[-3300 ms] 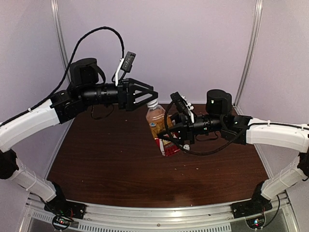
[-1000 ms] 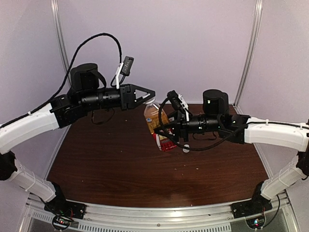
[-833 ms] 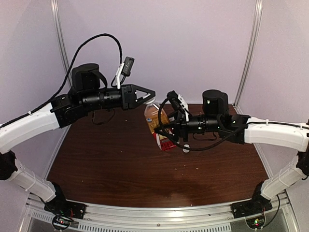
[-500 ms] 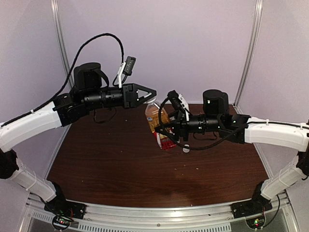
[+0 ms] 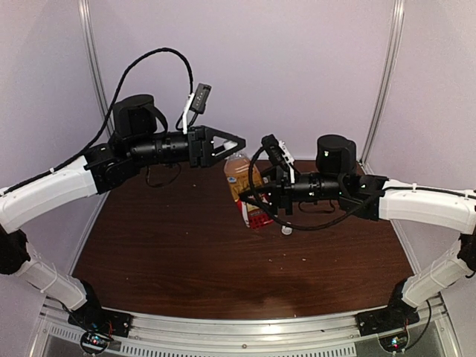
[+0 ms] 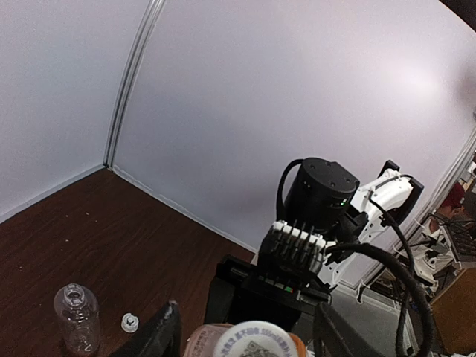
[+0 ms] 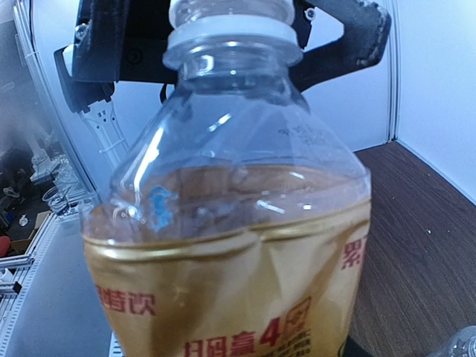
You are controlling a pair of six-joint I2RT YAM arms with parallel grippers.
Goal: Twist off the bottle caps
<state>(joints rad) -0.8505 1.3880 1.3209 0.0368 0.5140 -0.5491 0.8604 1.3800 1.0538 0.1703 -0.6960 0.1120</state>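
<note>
Top view: the left gripper (image 5: pixel 238 143) hangs at the top of the amber bottle (image 5: pixel 239 177), which leans in the air over the back of the table (image 5: pixel 171 245). The right gripper (image 5: pixel 257 201) is clamped on its labelled lower body. Bare wood shows across the near half and left side; the walls stand close behind both arms.

Left wrist view: the fingers (image 6: pixel 168 335) stand partly spread on either side of the white cap (image 6: pixel 256 343), gripping nothing, with a gap showing on the left side. The clear bottle (image 6: pixel 76 318) stands uncapped on the table away from the back wall, a loose cap (image 6: pixel 130 322) just beside it.

Right wrist view: the amber bottle fills the frame, cap on, the left gripper's black fingers flanking it
</note>
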